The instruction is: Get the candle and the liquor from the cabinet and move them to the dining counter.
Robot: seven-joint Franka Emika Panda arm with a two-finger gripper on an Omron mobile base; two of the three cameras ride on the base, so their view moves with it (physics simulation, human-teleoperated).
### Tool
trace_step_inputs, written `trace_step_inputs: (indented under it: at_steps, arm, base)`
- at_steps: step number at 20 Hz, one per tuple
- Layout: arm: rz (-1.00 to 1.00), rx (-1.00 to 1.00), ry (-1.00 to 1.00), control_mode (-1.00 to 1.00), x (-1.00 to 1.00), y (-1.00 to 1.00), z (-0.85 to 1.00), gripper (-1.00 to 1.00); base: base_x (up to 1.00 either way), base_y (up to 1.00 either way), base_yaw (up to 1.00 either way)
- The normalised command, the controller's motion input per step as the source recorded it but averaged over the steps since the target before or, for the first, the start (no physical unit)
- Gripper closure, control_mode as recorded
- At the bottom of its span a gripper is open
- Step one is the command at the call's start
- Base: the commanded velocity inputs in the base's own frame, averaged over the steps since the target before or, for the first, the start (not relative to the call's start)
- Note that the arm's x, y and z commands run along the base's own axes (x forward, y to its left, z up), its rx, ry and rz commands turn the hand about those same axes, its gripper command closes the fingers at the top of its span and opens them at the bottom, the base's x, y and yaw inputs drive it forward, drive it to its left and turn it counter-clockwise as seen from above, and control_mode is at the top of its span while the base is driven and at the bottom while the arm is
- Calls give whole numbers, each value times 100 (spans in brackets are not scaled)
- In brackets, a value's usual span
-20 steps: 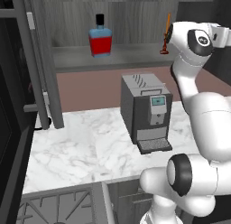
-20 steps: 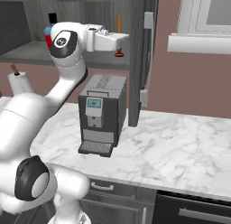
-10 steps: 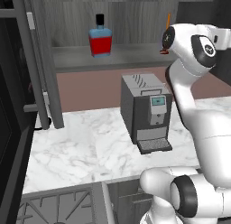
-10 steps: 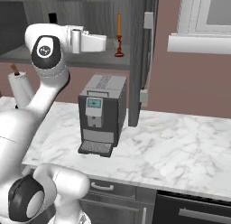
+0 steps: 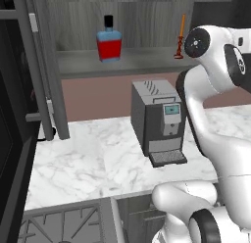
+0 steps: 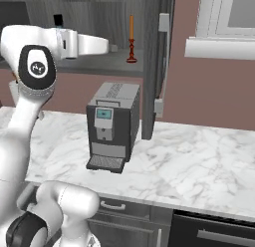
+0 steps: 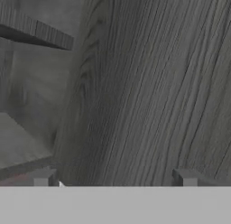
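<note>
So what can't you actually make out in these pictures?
- Hand: in the hand view only its two finger tips show, wide apart, facing blurred grey wood grain.
- Small red and blue liquor bottle with black cap: in the right base view the white arm covers all but its cap.
- Thin orange candle on a dark red holder: too small for detail in the left base view.
- Dark grey cabinet: its top is cut off by the edge.

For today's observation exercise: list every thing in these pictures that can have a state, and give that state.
cabinet: doors open
candle: upright on the cabinet shelf, not held
liquor: upright on the shelf, capped, not held
gripper: open, empty, facing the cabinet's wood
coffee machine: upright on the marble worktop
</note>
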Motion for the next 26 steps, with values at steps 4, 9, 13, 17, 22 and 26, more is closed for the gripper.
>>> trace_step_inputs:
  at_steps: [4,9,13,17,22,26]
  arm:
    - [37,6,9,-100,-6,27,0,-100]
    - [31,11,0,-100,-1,17,-3,-100]
    - [21,16,-5,-100,0,17,0,-100]
    - [15,14,-14,-100,9,3,0,-100]
    - [12,8,-17,-100,23,0,0,-100]
    - [13,3,-19,-100,22,0,0,-100]
  base:
    - [0,0,0]
    - [0,0,0]
    - [0,0,0]
    - [0,0,0]
    - [0,0,0]
    - [0,0,0]
